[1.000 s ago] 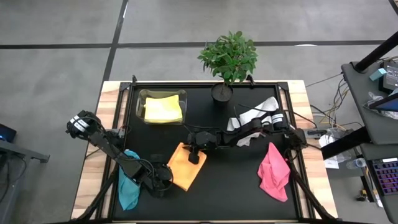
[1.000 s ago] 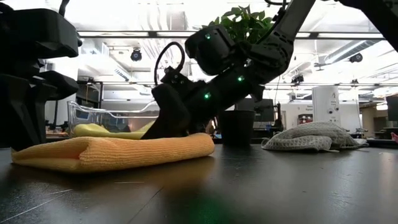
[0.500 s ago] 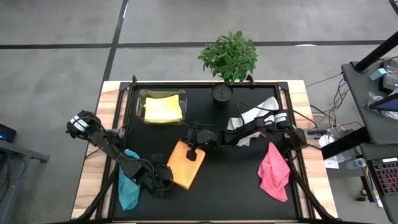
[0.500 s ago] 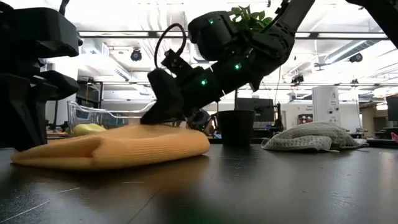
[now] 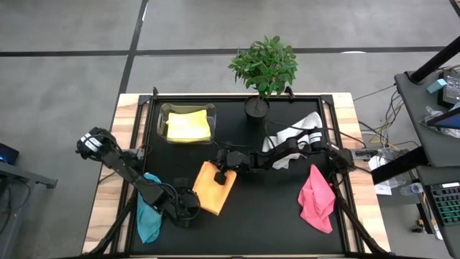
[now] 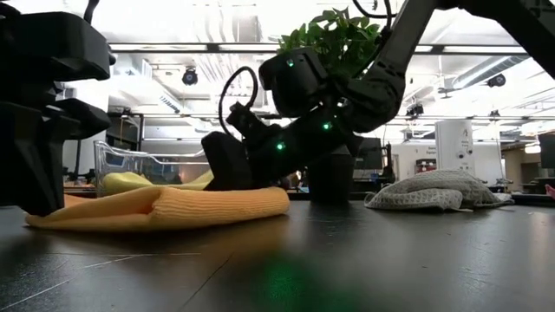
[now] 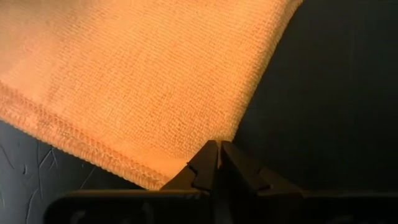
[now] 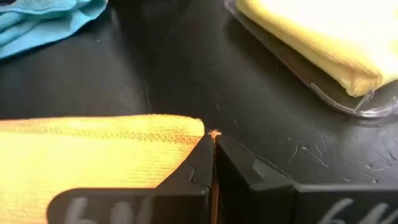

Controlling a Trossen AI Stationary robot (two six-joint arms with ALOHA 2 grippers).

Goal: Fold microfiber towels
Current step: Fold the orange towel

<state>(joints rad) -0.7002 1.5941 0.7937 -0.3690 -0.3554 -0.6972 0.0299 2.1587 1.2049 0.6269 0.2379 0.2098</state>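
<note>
No legible brand, label or writing is visible on the towels, box or plant. Five towels are counted on the black bench (image 5: 266,208), taken left to right in the high view. One teal towel (image 5: 148,216) lies crumpled at the lower left, beside the left arm. The left end effector (image 5: 188,213) sits just right of it at the lower edge of the orange towel (image 5: 213,189); its fingers are closed together at that towel's corner, and the left wrist view does not show clearly whether cloth is caught between them. One yellow towel (image 5: 188,126) lies folded inside a clear plastic box (image 5: 162,115) at the upper left. The single orange towel lies folded at lower centre. The right end effector (image 5: 222,173) rests on its upper edge, fingers closed and pinching the cloth's corner, as the right wrist view shows. One potted plant (image 5: 264,68) stands at the top centre. One white-grey towel (image 5: 293,134) lies bunched at the upper right, partly covered by the right arm. One pink towel (image 5: 316,199) lies crumpled at the lower right.
</note>
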